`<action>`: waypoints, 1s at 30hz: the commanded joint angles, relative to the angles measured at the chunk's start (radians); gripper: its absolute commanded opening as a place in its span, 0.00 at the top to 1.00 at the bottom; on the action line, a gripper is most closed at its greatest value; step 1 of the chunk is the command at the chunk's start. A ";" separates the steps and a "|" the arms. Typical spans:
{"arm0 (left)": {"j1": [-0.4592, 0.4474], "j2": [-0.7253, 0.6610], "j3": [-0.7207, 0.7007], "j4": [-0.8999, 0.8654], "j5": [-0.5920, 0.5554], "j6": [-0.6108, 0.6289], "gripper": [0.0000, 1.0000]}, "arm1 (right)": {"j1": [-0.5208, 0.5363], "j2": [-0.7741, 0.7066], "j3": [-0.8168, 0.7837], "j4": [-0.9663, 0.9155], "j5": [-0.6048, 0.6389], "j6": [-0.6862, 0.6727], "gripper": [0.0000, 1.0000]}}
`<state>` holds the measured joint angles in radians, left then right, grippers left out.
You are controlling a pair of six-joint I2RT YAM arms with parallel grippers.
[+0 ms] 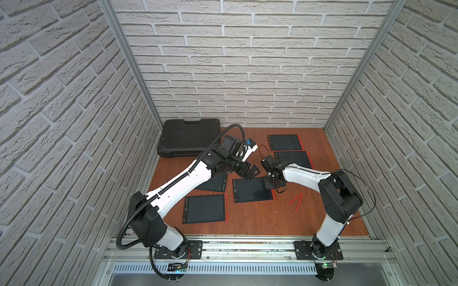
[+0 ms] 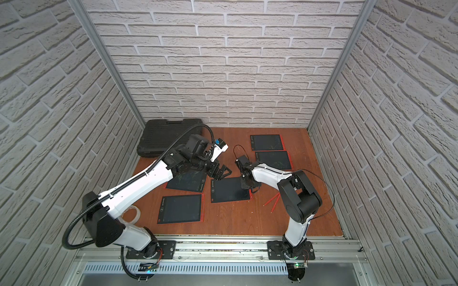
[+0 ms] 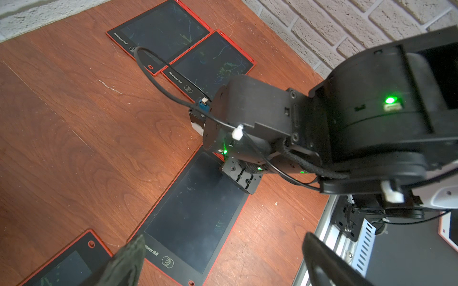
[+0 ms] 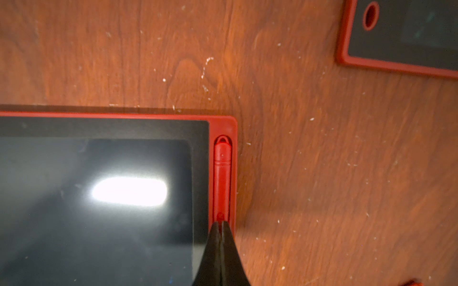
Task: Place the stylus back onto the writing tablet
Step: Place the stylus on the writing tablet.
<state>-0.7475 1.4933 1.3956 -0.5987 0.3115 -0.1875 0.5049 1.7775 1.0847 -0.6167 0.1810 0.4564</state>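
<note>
Your right gripper (image 4: 221, 222) was clenched tight, jaws pressed together with nothing between them, and its tips rested on top of the stylus (image 4: 222, 178). That red stylus lay lengthwise in the slot along the writing tablet's (image 4: 224, 123) red side rim, its looped end close to the tablet's corner. Whether it had clicked fully home could not be told.

It looked like a light, thin, stiff plastic rod with a smooth, slippery skin. A pinch across the mid-shaft would have suited it out of the tablet. Inside the slot the walls left no room for fingers, so a gentle push from above seemed your safer handling. The tablet itself looked thin and light enough to slide under a sideways shove.

Your left gripper (image 1: 251, 173) hung spread wide and empty over the tablet's back edge. Two spare styluses (image 1: 295, 199) lay on the table (image 4: 322, 148) near the tablet's stylus side, and another tablet (image 4: 401, 32) sat near its corner.
</note>
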 commanded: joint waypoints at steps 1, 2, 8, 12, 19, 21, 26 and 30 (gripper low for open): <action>-0.001 -0.013 -0.015 0.027 -0.009 -0.001 0.02 | -0.002 0.013 0.009 -0.009 -0.006 0.020 0.97; -0.001 -0.013 -0.015 0.027 -0.009 -0.001 0.02 | -0.002 0.019 0.018 -0.016 0.006 0.024 0.97; -0.004 -0.015 -0.014 0.025 -0.011 0.000 0.02 | -0.003 0.056 0.075 -0.055 0.076 0.041 0.97; -0.003 -0.015 -0.014 0.025 -0.013 0.000 0.02 | -0.006 0.076 0.108 -0.065 0.091 0.037 0.97; -0.004 -0.018 -0.014 0.023 -0.017 0.000 0.02 | -0.022 0.090 0.136 -0.065 0.094 0.027 0.97; -0.004 -0.018 -0.014 0.023 -0.020 0.000 0.02 | -0.026 0.085 0.139 -0.063 0.093 0.020 0.97; -0.004 -0.021 -0.013 0.019 -0.026 0.000 0.02 | -0.030 0.056 0.130 -0.025 0.023 -0.028 0.97; -0.004 -0.027 -0.012 0.016 -0.047 0.000 0.02 | -0.031 -0.001 0.079 0.029 -0.041 -0.051 0.97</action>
<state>-0.7475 1.4933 1.3956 -0.5987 0.2867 -0.1875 0.4747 1.8473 1.1889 -0.6334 0.1940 0.4355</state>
